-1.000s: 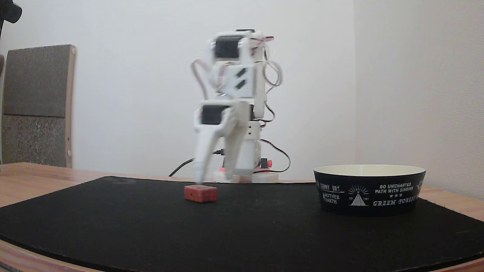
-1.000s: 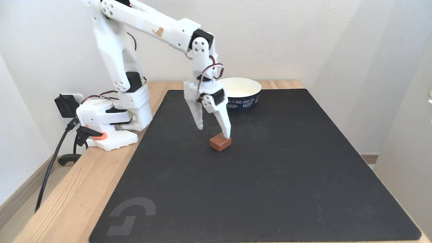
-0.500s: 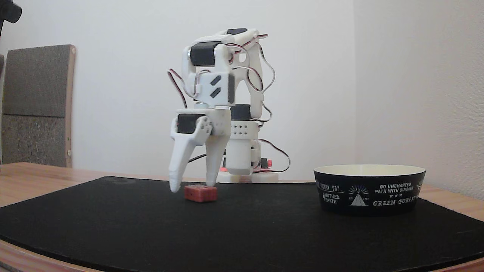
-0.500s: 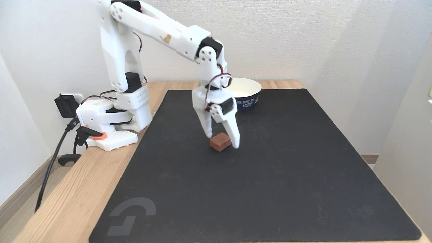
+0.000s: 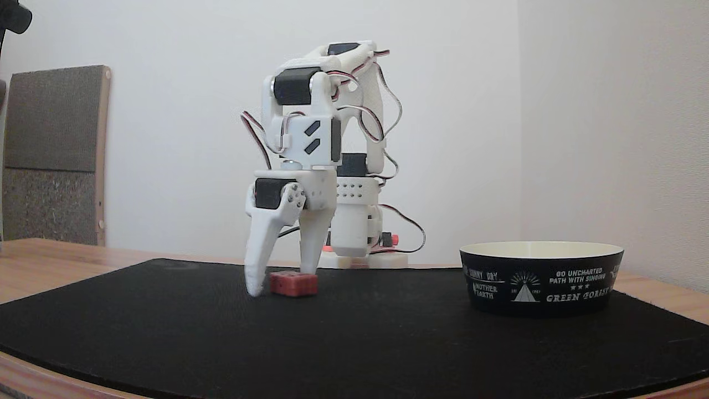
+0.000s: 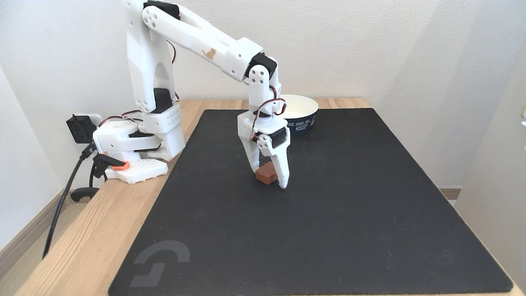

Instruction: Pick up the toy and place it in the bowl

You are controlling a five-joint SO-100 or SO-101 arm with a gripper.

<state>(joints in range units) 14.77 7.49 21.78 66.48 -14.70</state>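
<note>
The toy (image 5: 293, 284) is a small dull-red block lying on the black mat, seen from above as toy (image 6: 265, 175). My white gripper (image 5: 281, 281) points straight down over it and is open, one finger on each side of the block, tips at or near the mat. From above, the gripper (image 6: 269, 177) straddles the toy, and I cannot tell whether its fingers (image 6: 282, 172) touch it. The bowl (image 5: 540, 280), black with white lettering and cream inside, stands to the right; in the other fixed view the bowl (image 6: 305, 122) is behind the gripper, partly hidden by the wrist.
A black mat (image 6: 328, 213) covers most of the wooden table (image 6: 86, 230). The arm's white base (image 6: 131, 142) with cables and a black plug (image 6: 80, 127) sits at the table's left edge. A grey padded panel (image 5: 52, 155) leans on the wall.
The gripper has swung away from the base and come down over the toy, from having one fingertip above it to a finger on each side. Toy and bowl have not moved.
</note>
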